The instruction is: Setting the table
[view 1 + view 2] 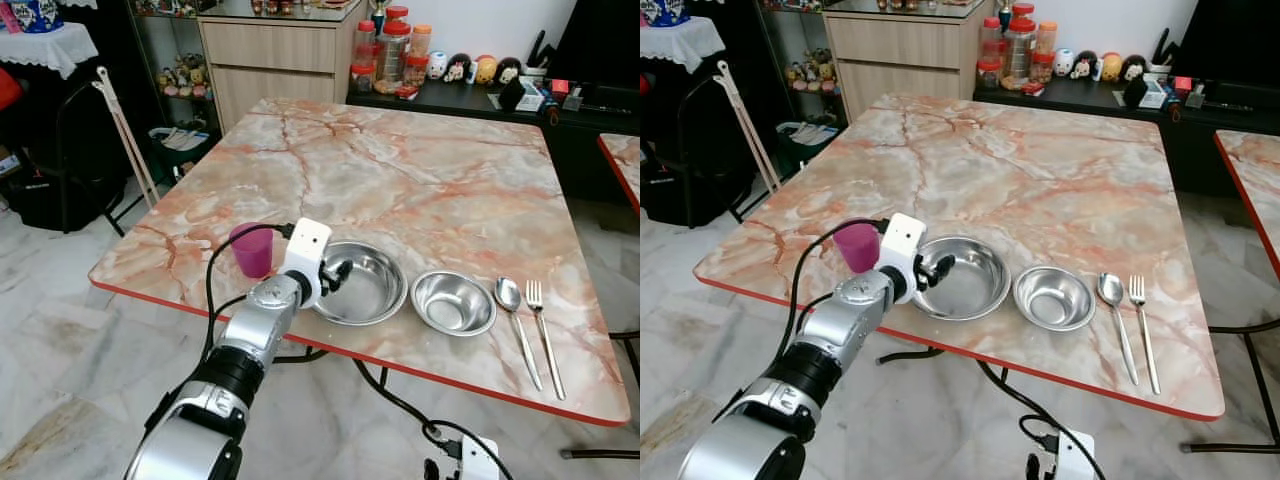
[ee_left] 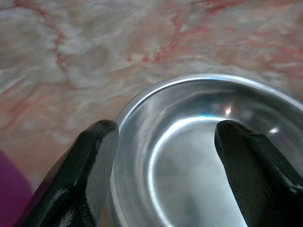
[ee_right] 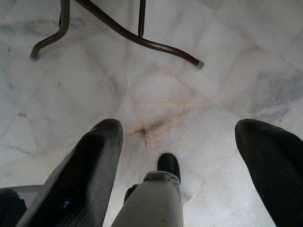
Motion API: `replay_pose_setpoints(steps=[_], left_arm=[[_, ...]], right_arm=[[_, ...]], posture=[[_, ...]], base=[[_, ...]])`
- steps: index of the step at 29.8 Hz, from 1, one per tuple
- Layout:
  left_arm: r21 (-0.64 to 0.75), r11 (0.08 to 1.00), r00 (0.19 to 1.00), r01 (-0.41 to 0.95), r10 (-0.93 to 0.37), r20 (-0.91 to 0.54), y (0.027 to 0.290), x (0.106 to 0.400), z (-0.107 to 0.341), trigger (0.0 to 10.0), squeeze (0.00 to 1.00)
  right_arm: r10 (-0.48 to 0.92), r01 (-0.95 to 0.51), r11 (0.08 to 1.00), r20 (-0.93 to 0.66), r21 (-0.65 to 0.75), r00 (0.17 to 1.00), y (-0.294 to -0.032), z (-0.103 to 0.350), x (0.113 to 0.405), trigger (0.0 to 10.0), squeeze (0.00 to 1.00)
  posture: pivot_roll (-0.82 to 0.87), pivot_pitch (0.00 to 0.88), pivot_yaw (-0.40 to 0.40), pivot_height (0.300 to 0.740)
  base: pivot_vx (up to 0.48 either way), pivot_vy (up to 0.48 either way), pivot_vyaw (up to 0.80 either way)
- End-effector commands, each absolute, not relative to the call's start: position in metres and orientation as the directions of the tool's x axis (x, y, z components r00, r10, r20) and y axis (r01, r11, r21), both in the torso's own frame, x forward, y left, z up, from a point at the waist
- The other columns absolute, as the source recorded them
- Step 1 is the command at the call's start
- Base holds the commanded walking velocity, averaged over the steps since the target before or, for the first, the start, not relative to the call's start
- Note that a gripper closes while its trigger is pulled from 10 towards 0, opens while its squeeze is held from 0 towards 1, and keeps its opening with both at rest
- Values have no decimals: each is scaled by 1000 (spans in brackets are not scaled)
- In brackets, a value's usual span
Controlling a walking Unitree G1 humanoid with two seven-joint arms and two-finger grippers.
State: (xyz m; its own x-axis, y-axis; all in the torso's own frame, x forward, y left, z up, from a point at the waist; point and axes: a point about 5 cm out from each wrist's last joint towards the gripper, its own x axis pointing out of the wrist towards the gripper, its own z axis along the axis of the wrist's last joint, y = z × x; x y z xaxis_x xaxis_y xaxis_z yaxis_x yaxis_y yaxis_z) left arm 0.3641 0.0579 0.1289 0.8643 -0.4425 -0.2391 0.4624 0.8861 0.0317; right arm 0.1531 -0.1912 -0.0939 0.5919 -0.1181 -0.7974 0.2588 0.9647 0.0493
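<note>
On the marble table (image 1: 400,170) near its front edge stand a purple cup (image 1: 251,249), a large steel bowl (image 1: 362,283), a smaller steel bowl (image 1: 453,302), a spoon (image 1: 515,312) and a fork (image 1: 543,330) in a row. My left gripper (image 1: 335,275) is open at the large bowl's left rim; one finger (image 2: 90,170) is outside the rim (image 2: 142,101), the other (image 2: 255,175) over the bowl's inside. My right gripper (image 3: 177,165) hangs open below the table, above the floor.
A wooden cabinet (image 1: 275,55) and a dark shelf with jars (image 1: 390,45) and figurines stand beyond the table. A second table's edge (image 1: 622,165) is at the right. Curved table legs (image 3: 128,33) cross the tiled floor. A black chair (image 1: 60,150) stands at the left.
</note>
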Motion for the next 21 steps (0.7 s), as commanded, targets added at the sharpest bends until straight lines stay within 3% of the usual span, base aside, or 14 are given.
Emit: replay_pose_setpoints(steps=[1,21], left_arm=[[40,893,870,449,-426,-248,62,367,128,10000,0],[11,903,864,429,-407,-297,75,369,113,10000,0]], right_arm=[[-120,262,964,-796,49,593,-192,-93,155,10000,0],[-123,261,964,-797,45,591,-194,-94,153,10000,0]], posture=[[2,0,8,740],[-3,0,4,740]], base=[[0,0,0],[0,0,0]])
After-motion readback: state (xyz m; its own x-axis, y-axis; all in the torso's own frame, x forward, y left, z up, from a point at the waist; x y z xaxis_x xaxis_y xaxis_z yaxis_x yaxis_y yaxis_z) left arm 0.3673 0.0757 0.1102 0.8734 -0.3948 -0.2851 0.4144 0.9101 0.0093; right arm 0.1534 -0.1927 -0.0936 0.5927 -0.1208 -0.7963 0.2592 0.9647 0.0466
